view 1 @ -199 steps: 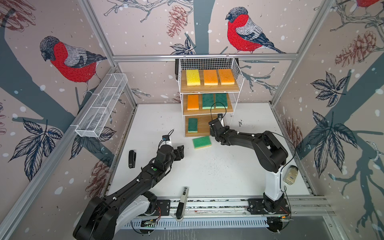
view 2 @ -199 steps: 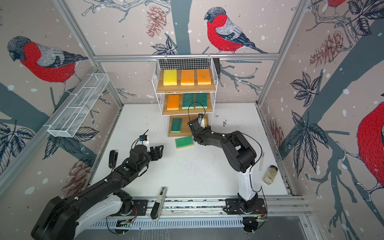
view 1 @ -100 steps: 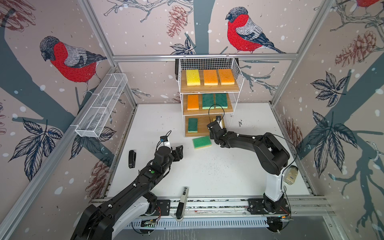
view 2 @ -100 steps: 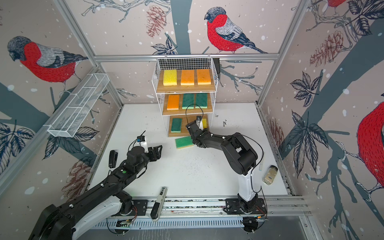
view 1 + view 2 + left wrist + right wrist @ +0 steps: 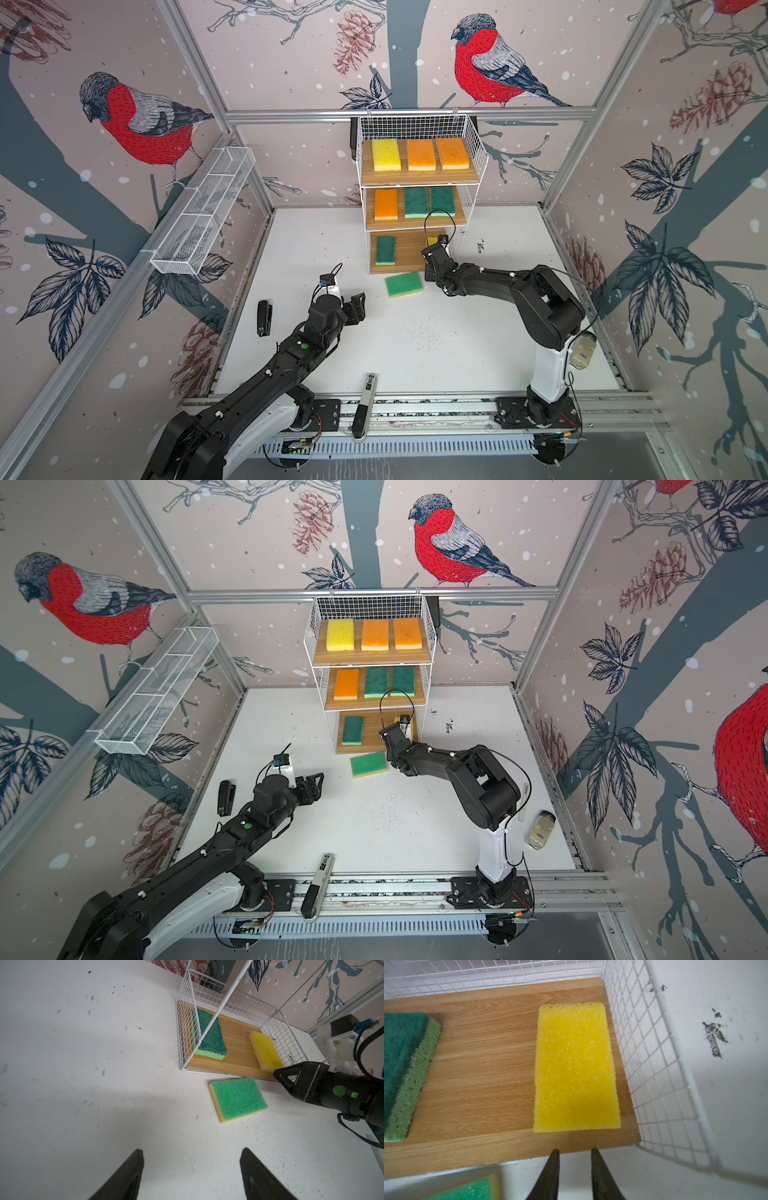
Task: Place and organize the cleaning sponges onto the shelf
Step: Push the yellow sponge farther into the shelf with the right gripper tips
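Shelf point(image 5: 415, 126): three boards, standing at the far side of the tabletop point(image 5: 415, 345)

Top board point(image 5: 419, 178): full, I'd say. The top yellow sponge point(image 5: 386, 154) and the top orange sponges point(image 5: 421, 154) lie side by side in a tidy row.

Middle board point(image 5: 411, 223): also full, with the middle orange sponge point(image 5: 386, 203) and then the middle green sponges point(image 5: 416, 202) next to it.

Bottom board point(image 5: 483, 1068): two in so far. The dark green sponge point(image 5: 385, 249) sits at one end and the bottom yellow sponge point(image 5: 576, 1068) lies flat right by the wire side at the other. There's a bare gap between them.

Left to do: just one, as far as I can see. The light green sponge point(image 5: 239, 1099) lies flat on the tabletop just in front of the shelf, a bit skewed. That bare middle spot looks like its home.

Right gripper point(image 5: 575, 1150): at the front edge of the bottom board, just short of the bottom yellow sponge. The jaws are nearly together with a thin gap, and there's nothing in them.

Left gripper point(image 5: 192, 1150): jaws wide apart and empty, over bare tabletop, facing the light green sponge but well short of it.

Progress: eight of nine shelved, so basically one pick and place from done.
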You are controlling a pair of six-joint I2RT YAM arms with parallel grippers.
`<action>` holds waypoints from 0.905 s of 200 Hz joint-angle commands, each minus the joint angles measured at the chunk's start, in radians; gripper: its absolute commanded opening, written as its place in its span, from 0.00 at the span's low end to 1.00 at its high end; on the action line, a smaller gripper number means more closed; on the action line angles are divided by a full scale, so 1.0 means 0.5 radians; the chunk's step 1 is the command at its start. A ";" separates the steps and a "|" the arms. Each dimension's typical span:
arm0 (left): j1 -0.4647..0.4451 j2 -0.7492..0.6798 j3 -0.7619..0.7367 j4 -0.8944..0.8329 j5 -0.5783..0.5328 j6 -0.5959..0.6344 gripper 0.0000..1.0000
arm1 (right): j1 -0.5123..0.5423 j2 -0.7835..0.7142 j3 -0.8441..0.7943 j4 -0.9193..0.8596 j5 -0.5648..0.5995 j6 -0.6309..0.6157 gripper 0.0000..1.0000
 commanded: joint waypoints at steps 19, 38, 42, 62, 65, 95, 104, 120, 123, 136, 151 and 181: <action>0.000 0.007 -0.013 0.029 -0.036 -0.002 0.74 | -0.019 0.024 0.020 0.035 -0.043 0.007 0.26; 0.000 0.010 -0.014 0.026 -0.051 -0.001 0.74 | -0.027 0.052 0.040 0.038 -0.033 0.004 0.26; 0.002 0.010 -0.014 0.025 -0.053 0.003 0.74 | -0.030 0.062 0.046 0.038 -0.030 0.004 0.26; 0.000 0.006 -0.013 0.025 -0.061 0.010 0.74 | -0.037 0.073 0.053 0.049 -0.003 0.005 0.26; 0.000 0.006 -0.013 0.028 -0.063 0.012 0.74 | -0.036 0.072 0.053 0.052 0.001 0.006 0.26; 0.000 0.015 -0.013 0.044 -0.067 0.026 0.74 | -0.039 0.061 0.035 0.103 0.033 0.001 0.26; 0.000 0.021 -0.011 0.052 -0.066 0.030 0.74 | -0.039 0.059 0.034 0.114 0.038 0.000 0.26; 0.000 0.042 -0.002 0.054 -0.066 0.031 0.74 | -0.043 0.078 0.051 0.103 0.041 -0.002 0.26; 0.000 0.046 0.000 0.054 -0.066 0.033 0.74 | -0.045 0.085 0.056 0.100 0.041 -0.003 0.26; 0.000 0.056 0.004 0.054 -0.068 0.033 0.74 | -0.052 0.107 0.069 0.087 0.043 0.005 0.26; -0.001 0.053 0.009 0.050 -0.068 0.034 0.74 | -0.057 0.124 0.079 0.082 0.042 0.012 0.26; 0.002 0.040 0.015 0.056 -0.072 0.048 0.74 | -0.071 0.123 0.080 0.079 0.064 0.022 0.26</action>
